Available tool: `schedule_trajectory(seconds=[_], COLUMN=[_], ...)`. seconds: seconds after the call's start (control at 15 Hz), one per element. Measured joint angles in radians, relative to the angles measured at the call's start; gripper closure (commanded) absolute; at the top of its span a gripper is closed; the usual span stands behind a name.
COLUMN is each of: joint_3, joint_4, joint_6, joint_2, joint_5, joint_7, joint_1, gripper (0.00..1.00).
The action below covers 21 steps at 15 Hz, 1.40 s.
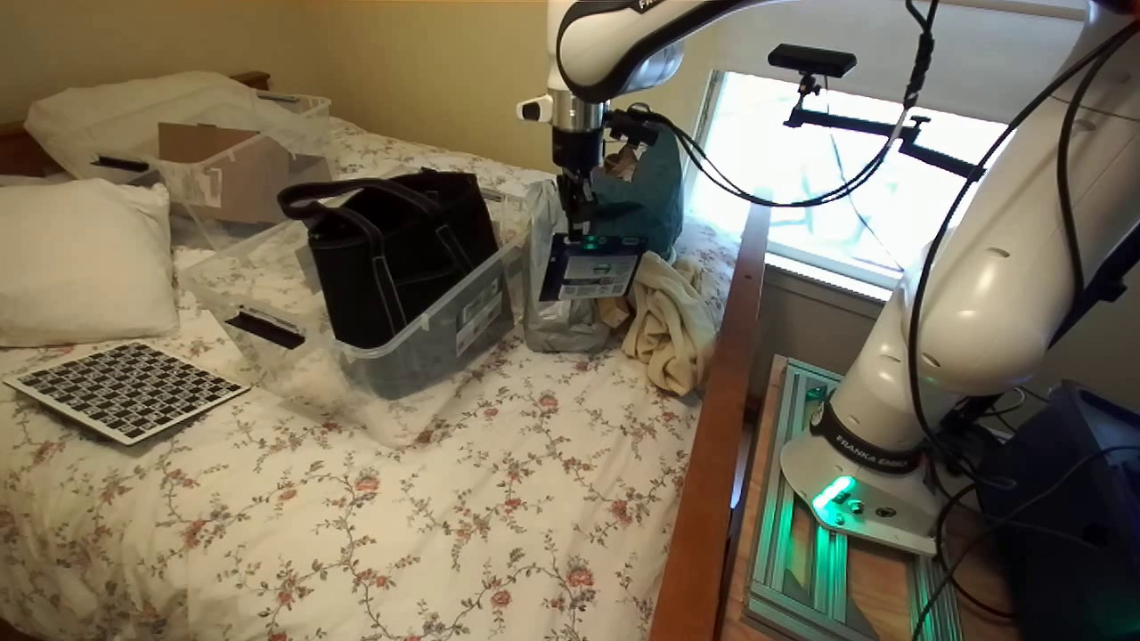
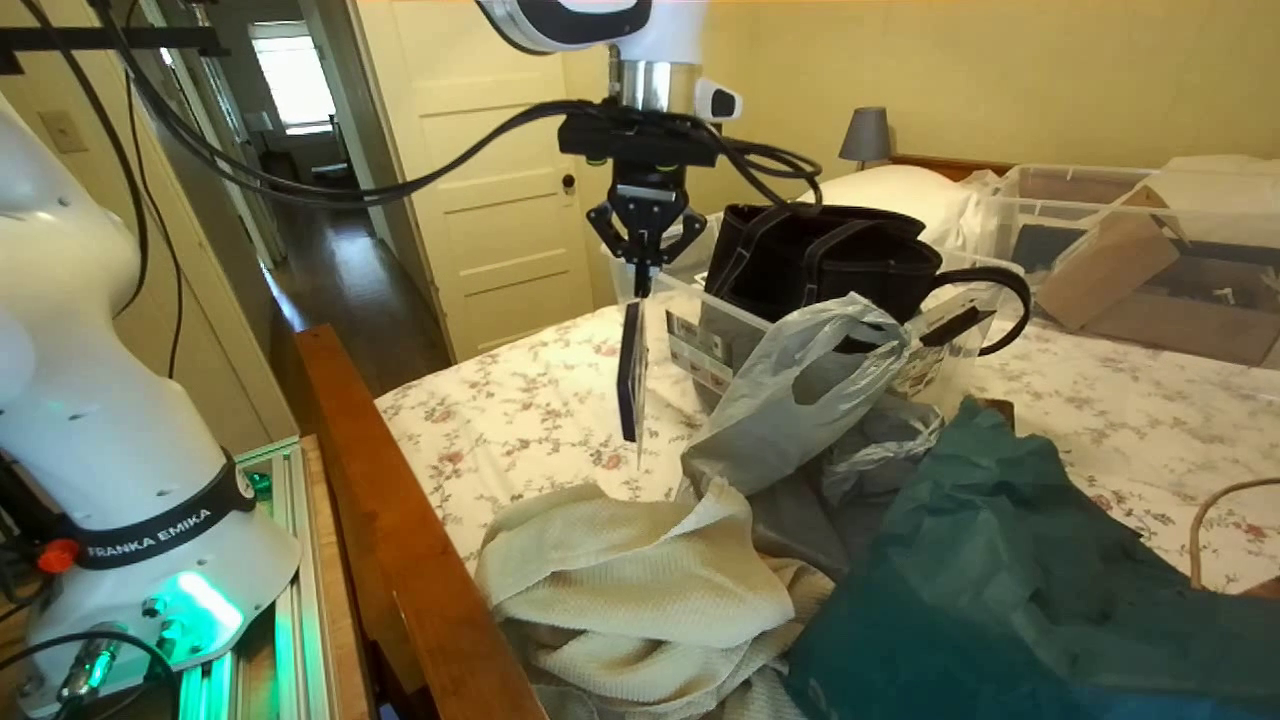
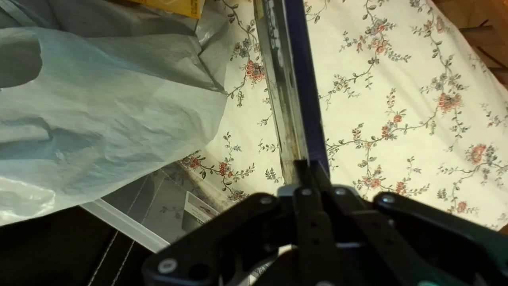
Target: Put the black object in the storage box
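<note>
Bag (image 1: 405, 258) in tub (image 1: 427, 350), apart from the jaws

In both exterior views the bag sits in the tub, its upper part above the rim. The gripper (image 2: 642, 278) hangs beside the tub, above the bed (image 1: 534, 499), its jaws pinching the top edge of a flat blue pack (image 1: 595, 269). In the wrist view the bag shows at lower left, across the tub's rim from the jaws, which hold the pack over the bed. A grey sack (image 3: 119, 107) partly hides that rim.
</note>
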Motion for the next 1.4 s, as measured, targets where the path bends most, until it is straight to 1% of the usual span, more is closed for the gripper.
schedule_trajectory(seconds=[0.33, 0.53, 0.8, 1.0, 1.4], joint_3=[-0.001, -0.001, -0.001, 0.001, 0.022], joint_4=[0.086, 0.152, 0.231, 0.278, 0.361], joint_6=[-0.116, -0.219, -0.339, -0.38, -0.384], joint_2=[-0.006, -0.007, -0.002, 0.013, 0.093], joint_5=[0.029, 0.064, 0.11, 0.167, 0.34], joint_7=[-0.102, -0.173, -0.226, -0.251, -0.26], joint_1=[0.004, 0.011, 0.017, 0.029, 0.052], gripper=[1.0, 1.0, 1.0, 1.0, 1.0])
